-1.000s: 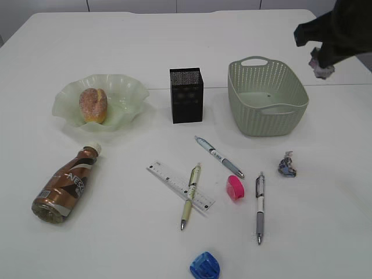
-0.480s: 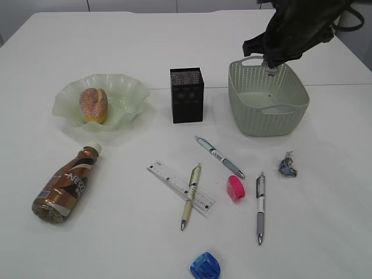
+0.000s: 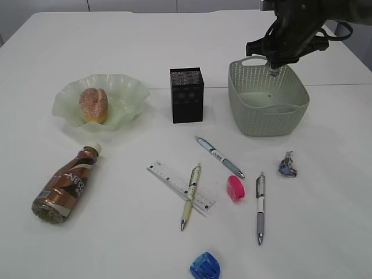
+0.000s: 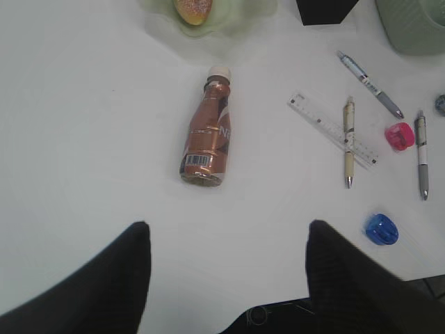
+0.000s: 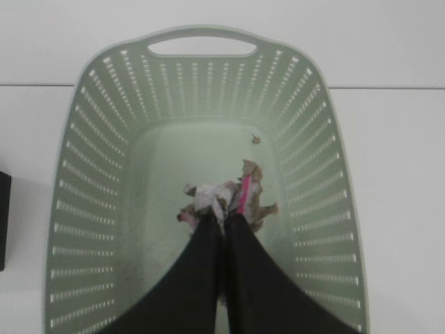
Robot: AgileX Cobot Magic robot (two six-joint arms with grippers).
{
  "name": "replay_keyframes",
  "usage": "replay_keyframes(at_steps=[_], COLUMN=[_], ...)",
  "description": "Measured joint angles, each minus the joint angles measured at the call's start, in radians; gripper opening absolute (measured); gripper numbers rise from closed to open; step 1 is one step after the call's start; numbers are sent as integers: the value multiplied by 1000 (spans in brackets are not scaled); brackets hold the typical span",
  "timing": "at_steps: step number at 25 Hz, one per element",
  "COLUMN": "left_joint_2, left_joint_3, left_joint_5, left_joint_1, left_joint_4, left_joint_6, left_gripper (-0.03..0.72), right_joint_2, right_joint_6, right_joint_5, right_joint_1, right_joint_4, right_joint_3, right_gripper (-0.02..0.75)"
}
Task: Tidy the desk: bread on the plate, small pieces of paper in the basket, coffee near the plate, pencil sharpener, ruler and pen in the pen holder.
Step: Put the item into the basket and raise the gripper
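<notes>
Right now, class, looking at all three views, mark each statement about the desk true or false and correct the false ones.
1. The bread is on the plate. True.
2. The coffee stands upright. False: it lies on its side.
3. The right end effector holds paper over the basket. True.
4. The holder contains a pen. False: no pen shows in it; three lie on the table.
5. A pen lies across the ruler. True.
</notes>
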Motion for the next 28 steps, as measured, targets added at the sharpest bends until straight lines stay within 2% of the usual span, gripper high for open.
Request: replay_keyframes(at_steps=[2,3,7,10,16,22,25,28], left_joint_2=[0,0,0,0,0,0,0,0], left_joint_3=[0,0,0,0,0,0,0,0], left_joint_5=[0,0,0,0,0,0,0,0], left_joint_1=[0,0,0,0,0,0,0,0], left_joint_4=[-11,-16,-27,-29,-30,-30,-28,-28], left_joint_6=[0,0,0,0,0,-22,-26,-26], left_gripper=[506,506,506,506,505,506,506,506], right_joint_2=[4,6,6,6,0,-78,-121,-165], right_joint_6=[4,6,7,7,0,-52,-114,-163], right_joint_5=[0,-2,-15,-20,146,470,501,513], right_joint_1=[0,0,0,0,0,0,0,0], right_joint_4=[0,0,4,4,51,65,89,178], right_joint_3=[-6,-6,-6,-8,-116,-254,-264,-235], right_gripper=[55,102,376,500,529,516,496,477])
